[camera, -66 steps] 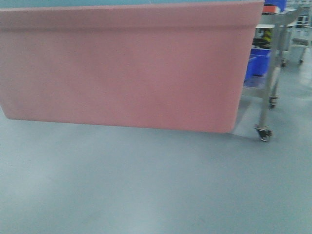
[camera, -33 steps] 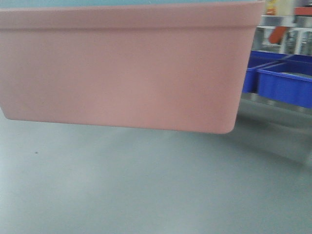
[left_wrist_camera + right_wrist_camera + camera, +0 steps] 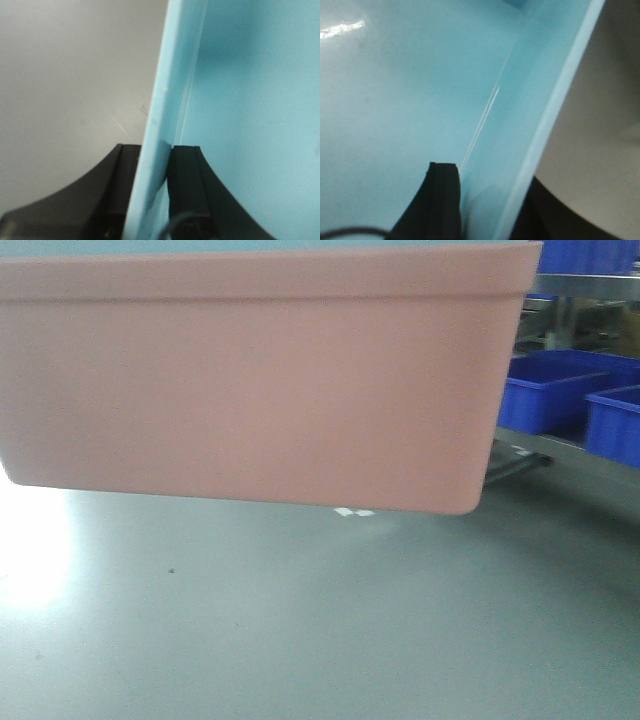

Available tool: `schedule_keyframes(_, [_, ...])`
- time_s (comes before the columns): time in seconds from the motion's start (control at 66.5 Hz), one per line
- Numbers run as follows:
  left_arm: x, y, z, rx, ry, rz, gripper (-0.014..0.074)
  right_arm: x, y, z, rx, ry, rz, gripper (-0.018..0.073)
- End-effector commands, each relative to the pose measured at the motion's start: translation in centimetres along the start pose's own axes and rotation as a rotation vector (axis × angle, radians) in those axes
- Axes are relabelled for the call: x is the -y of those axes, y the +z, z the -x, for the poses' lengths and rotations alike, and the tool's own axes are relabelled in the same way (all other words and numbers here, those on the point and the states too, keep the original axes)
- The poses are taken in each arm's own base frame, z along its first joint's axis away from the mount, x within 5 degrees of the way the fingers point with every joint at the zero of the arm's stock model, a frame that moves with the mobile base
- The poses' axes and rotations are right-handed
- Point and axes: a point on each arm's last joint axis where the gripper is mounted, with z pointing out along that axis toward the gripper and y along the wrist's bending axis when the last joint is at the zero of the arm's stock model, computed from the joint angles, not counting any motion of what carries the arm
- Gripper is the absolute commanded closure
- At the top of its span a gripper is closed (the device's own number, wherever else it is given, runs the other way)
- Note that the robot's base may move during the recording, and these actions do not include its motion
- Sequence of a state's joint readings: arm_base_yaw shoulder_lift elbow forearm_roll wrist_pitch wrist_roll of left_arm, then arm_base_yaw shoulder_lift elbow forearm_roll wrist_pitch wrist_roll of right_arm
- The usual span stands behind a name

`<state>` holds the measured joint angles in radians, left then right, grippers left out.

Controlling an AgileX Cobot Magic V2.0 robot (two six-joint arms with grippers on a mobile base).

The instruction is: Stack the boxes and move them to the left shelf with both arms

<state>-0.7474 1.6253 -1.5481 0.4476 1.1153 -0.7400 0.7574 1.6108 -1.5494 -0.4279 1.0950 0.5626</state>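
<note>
Front view: a grey floor [image 3: 300,620] with bright glare at its left; dark blue crates [image 3: 550,400] stand at the right; the pink bin [image 3: 250,380] hangs above the floor and fills the upper frame, with a sliver of the blue bin [image 3: 200,246] above its rim.

Left wrist view: the left tool [image 3: 152,150] clamps the blue bin's wall, one black finger on each side.

Right wrist view: the right tool [image 3: 490,185] straddles the opposite wall, narrowed onto it.

soft, slightly blurred views; white glare washes the floor [image 3: 35,560] at left, wrist views well lit.
</note>
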Motion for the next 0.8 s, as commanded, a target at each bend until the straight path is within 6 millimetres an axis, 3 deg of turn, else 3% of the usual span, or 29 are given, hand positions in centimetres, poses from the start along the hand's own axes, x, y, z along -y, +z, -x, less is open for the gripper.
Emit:
schedule_keyframes(0.0, [2.71, -3.98, 1.26, 0.164, -0.062, -0.312, 0.0605, -1.94, -3.33, 2.27, 0.254, 0.046, 0.236, 0.0504])
schedule_keyframes(0.782, [3.27, -3.28, 1.02, 0.127, -0.075, -0.327, 0.0605, -1.61, -3.17, 1.90, 0.212, 0.037, 0.196, 0.0504])
